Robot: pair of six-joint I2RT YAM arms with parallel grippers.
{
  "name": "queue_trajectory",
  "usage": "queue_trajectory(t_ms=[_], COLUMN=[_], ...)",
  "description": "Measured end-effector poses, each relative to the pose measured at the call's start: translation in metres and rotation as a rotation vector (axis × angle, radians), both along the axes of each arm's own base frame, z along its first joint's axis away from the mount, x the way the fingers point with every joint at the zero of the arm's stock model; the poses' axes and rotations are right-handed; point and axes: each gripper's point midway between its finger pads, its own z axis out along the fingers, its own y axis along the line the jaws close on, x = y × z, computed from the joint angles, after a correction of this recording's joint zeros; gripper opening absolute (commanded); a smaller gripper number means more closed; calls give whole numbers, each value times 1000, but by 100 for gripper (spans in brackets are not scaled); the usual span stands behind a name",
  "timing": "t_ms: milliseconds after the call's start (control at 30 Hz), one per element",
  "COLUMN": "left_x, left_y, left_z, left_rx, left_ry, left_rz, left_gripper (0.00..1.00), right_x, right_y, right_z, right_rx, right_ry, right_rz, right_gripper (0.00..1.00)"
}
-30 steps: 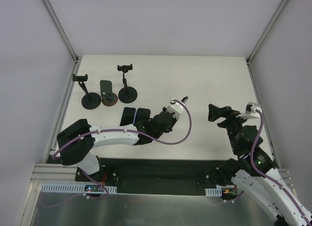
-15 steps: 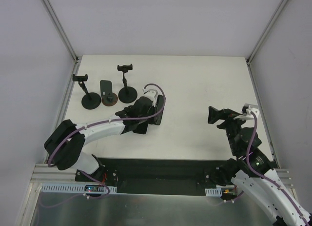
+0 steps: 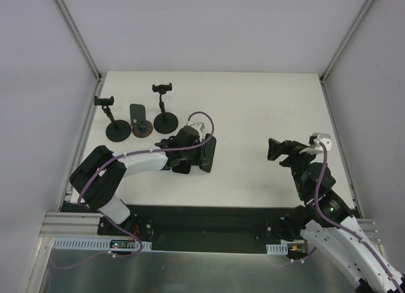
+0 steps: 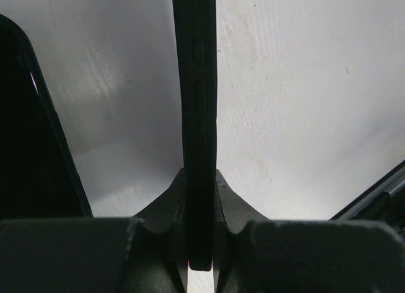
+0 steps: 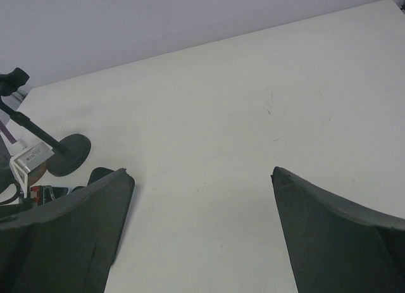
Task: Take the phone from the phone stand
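1. The left gripper (image 4: 199,185) pinched the slim black phone (image 4: 198,84) across its flat faces, with the long axis running crosswise to the fingers.
2. It was over the left half of the worktop (image 3: 253,116), near the black phone stands (image 3: 166,121). The right gripper (image 5: 201,176), spread wide, was well apart.

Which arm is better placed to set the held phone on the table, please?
The left arm: its jaws are shut on the phone over the table; the right arm, jaws open and empty, is far across it.
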Motion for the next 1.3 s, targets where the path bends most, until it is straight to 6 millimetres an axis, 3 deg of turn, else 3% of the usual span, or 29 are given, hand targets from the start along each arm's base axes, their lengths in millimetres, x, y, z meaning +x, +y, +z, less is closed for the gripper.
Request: queue_trajectory(t_ms=[100,233,467,833,1133,1300], left_x=[-1,-3,-1,3,4,5], left_y=[-1,0,1,11,17,11], left_z=[-2,-4,-3,-5,-5,2], left_rx=[-18,-27,-34,43,105,135], left_ry=[33,52,54,32,9,-33], left_rz=[15,29,38,25,13,-14], left_gripper=[15,35,55,76,85,92], right_x=[1,1,3,4,6,7], right_y=[1,1,2,7,9,11], right_z=[-2,-2,-4,-8,-12,-14], right_rx=[-6,-10,-20,-31,-42,-46], right_ry=[8,8,15,29,45,53], right_rz=[1,1,2,25,30,38], right_gripper=[96,96,96,96,96,96])
